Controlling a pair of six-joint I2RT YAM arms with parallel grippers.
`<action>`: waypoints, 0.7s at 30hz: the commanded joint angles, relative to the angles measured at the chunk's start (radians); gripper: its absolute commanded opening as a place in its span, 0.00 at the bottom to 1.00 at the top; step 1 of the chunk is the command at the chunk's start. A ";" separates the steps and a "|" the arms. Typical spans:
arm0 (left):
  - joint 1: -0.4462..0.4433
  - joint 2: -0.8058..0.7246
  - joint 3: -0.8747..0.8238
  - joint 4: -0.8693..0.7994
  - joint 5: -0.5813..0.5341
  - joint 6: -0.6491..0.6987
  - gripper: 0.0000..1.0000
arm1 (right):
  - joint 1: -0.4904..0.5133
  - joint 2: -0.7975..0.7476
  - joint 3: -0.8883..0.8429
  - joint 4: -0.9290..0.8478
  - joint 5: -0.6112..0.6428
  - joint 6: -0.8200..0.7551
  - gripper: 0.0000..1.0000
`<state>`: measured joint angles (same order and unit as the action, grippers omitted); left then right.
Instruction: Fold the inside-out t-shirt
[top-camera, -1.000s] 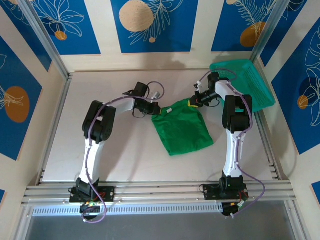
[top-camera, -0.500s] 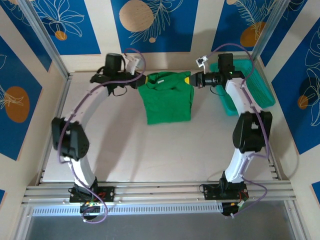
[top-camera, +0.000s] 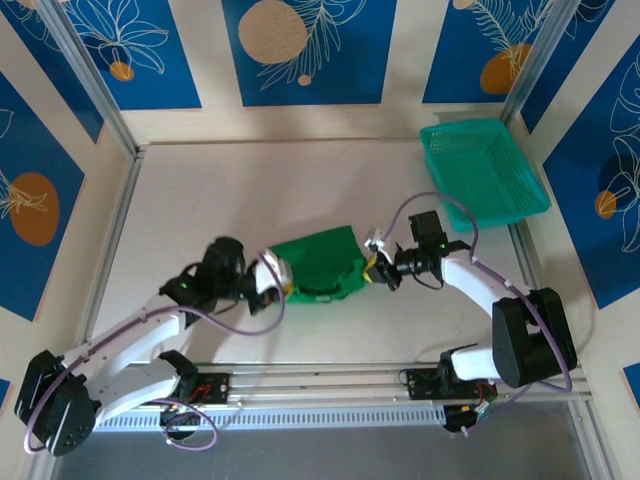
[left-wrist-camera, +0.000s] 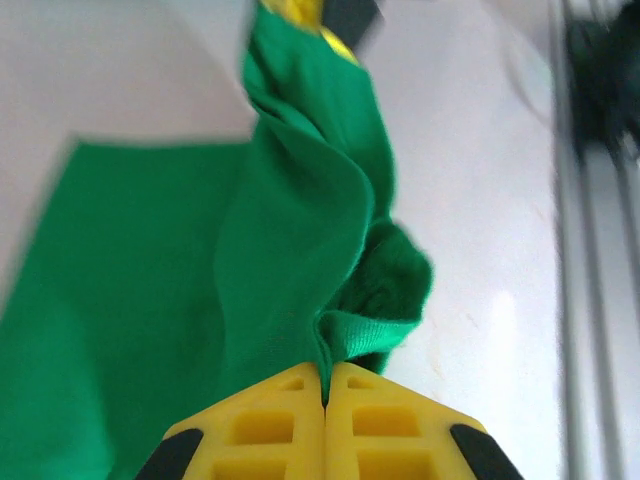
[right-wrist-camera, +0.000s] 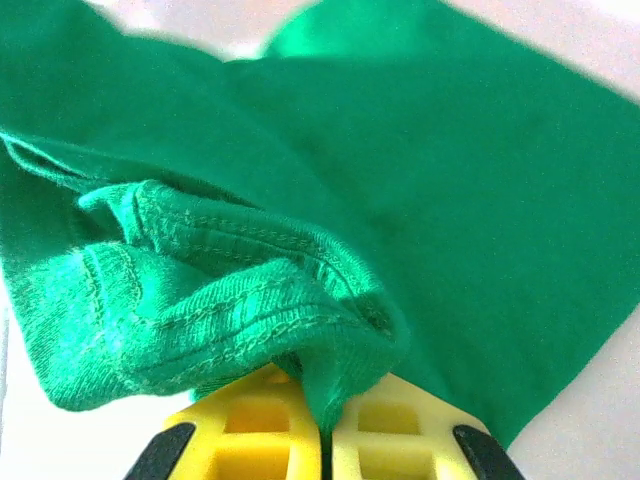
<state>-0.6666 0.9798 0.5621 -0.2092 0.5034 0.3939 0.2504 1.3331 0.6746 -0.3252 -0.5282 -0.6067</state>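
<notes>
Where the top view looks down, you see the t-shirt (top-camera: 318, 262) bunched lower centre on the table (top-camera: 200, 200), with the left gripper (top-camera: 281, 287) and right gripper (top-camera: 372, 272) at its ends. Left wrist: the left gripper (left-wrist-camera: 325, 385) pinches a shirt (left-wrist-camera: 150, 280) edge. Right wrist: the right gripper (right-wrist-camera: 322, 420) pinches a seamed fold.

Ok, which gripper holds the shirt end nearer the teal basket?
The right gripper, shut on the t-shirt's right end, with the teal basket beyond it; the left gripper clamps the opposite end, farther away.
</notes>
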 joint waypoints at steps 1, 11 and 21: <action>-0.079 -0.069 -0.035 0.022 -0.097 0.044 0.00 | 0.005 -0.048 0.004 0.076 0.037 -0.029 0.00; -0.221 0.105 0.031 -0.114 -0.125 0.126 0.68 | -0.019 -0.044 0.018 0.005 0.026 -0.070 0.00; -0.464 0.168 0.019 -0.043 -0.411 0.247 0.99 | -0.020 -0.028 0.027 -0.037 0.080 -0.084 0.00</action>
<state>-1.0492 1.1145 0.5900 -0.2943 0.2298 0.5697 0.2352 1.2999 0.6678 -0.3298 -0.4507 -0.6678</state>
